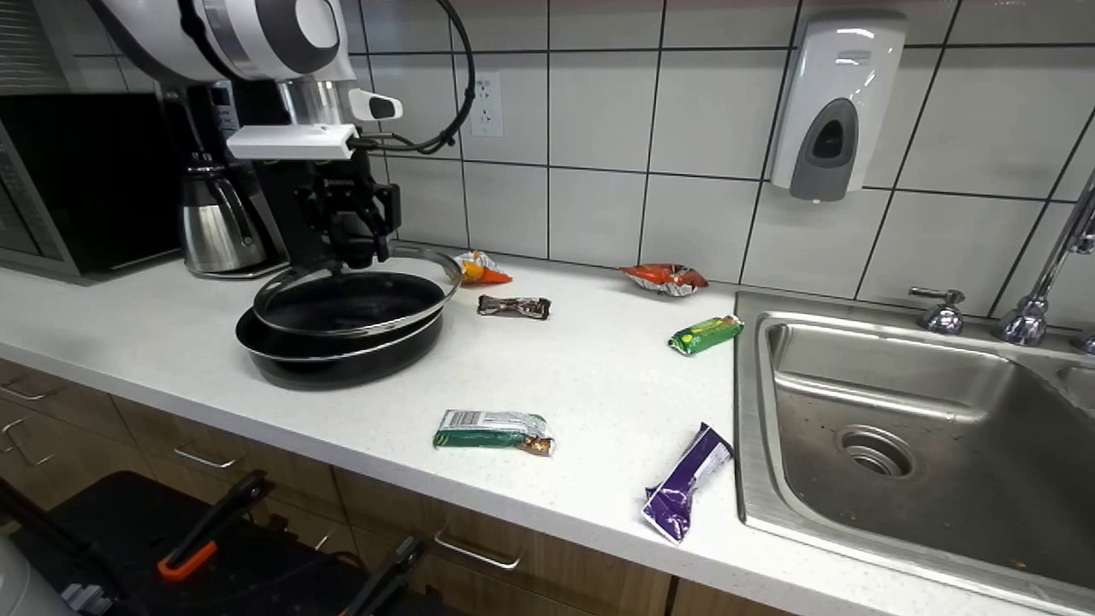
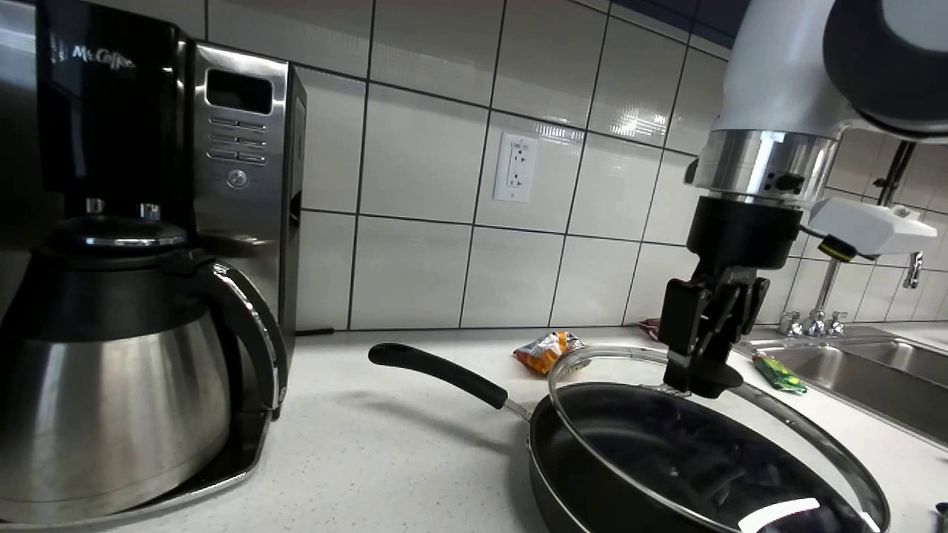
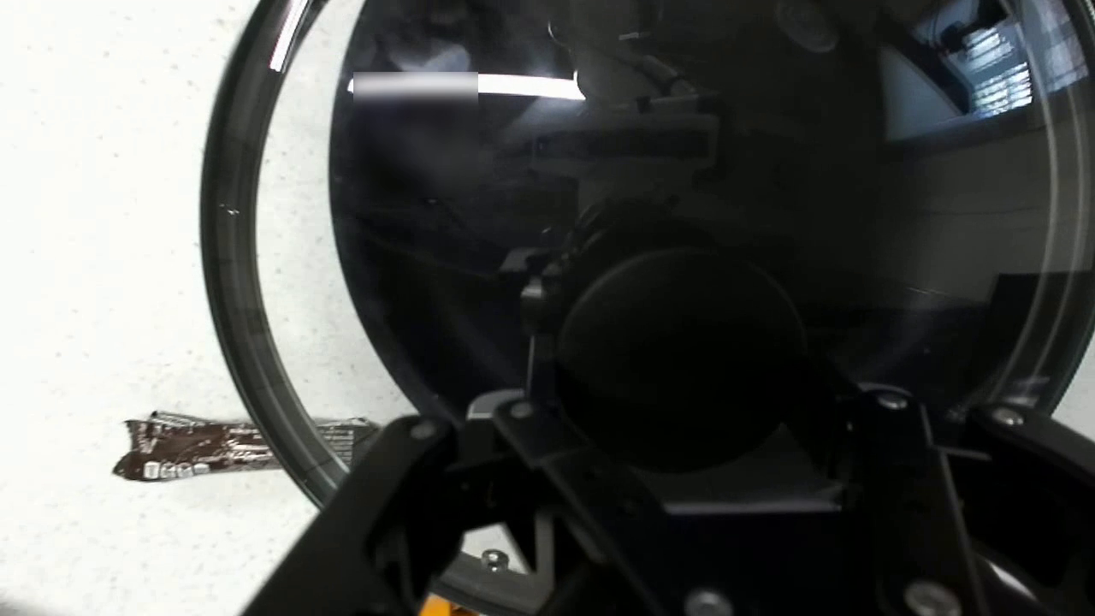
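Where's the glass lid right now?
In an exterior view, the glass lid is left of the sink, over the black pan, held by the gripper.

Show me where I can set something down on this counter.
Bare: the patch bordered by the brown packet, bright green packet, purple wrapper and barcoded wrapper; also between the steel carafe and the pan, beside its black handle. Crowded: around the pan, where the tool holds the glass lid and the orange bag sits close by.
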`<state>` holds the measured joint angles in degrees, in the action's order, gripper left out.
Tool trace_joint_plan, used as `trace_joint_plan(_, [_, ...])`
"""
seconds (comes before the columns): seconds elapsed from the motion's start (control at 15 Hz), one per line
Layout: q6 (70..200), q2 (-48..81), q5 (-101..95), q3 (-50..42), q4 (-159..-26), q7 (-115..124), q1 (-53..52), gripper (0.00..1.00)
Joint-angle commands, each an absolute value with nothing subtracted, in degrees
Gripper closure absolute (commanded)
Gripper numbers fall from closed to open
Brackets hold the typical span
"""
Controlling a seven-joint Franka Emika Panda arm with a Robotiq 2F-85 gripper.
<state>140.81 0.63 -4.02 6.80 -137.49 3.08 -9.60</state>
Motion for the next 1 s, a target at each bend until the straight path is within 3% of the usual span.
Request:
trace_joint_plan(0.0, [138.0, -4.8, -4.1, 6.2, -138.5, 3.1, -8.0, 0.61])
trace_joint_plan(0.93, [136.5, -11.3, -6.2, 0.6, -145.6, 10.2, -0.2, 0.61])
